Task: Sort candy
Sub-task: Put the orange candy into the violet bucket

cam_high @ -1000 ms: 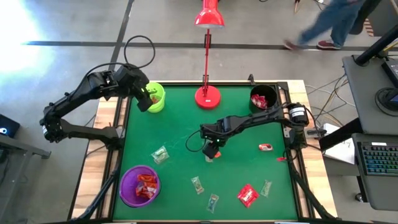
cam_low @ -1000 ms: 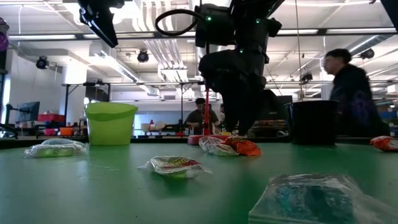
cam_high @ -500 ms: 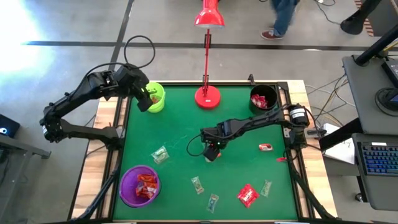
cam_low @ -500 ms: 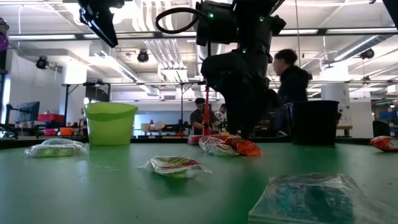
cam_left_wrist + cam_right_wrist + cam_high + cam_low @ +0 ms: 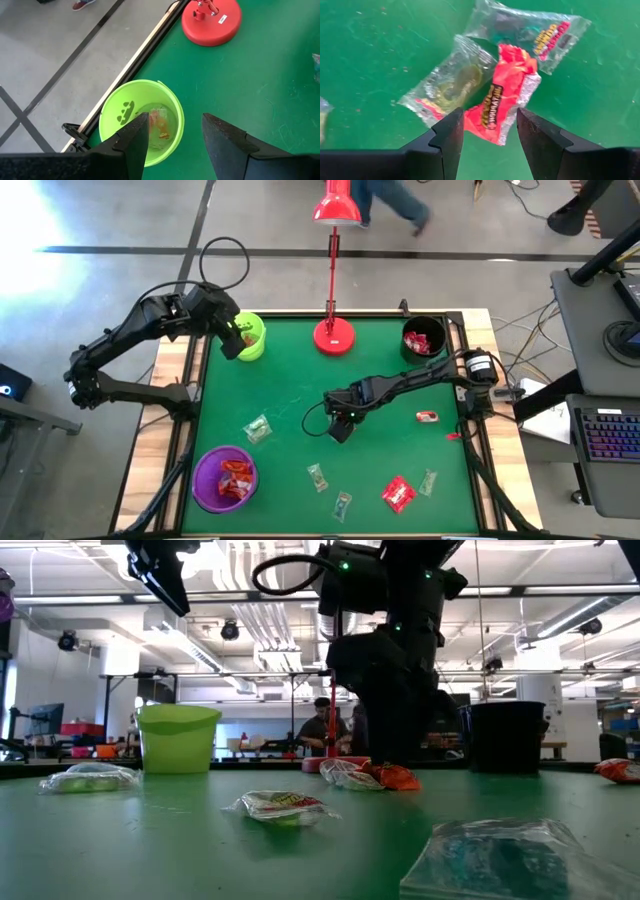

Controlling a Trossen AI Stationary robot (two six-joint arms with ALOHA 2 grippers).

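A red-wrapped candy (image 5: pixel 506 87) lies on the green table, its edge over a clear-wrapped candy (image 5: pixel 449 89). A second clear one with red print (image 5: pixel 530 27) lies just beyond them. My right gripper (image 5: pixel 490 117) is open and points down over mid-table (image 5: pixel 340 430). Its fingers stand on either side of the red candy's near end, and I cannot tell whether they touch it. My left gripper (image 5: pixel 175 120) hangs open above the lime-green cup (image 5: pixel 107 112) at the far left, which has candy inside.
A purple cup (image 5: pixel 225 478) with red candy stands near left and a black cup (image 5: pixel 422 338) with red candy far right. A red lamp's base (image 5: pixel 333 336) sits at the far middle. Loose candy lies at the left (image 5: pixel 258 428), front (image 5: pixel 317 476), front right (image 5: pixel 398 493) and right (image 5: pixel 428 417).
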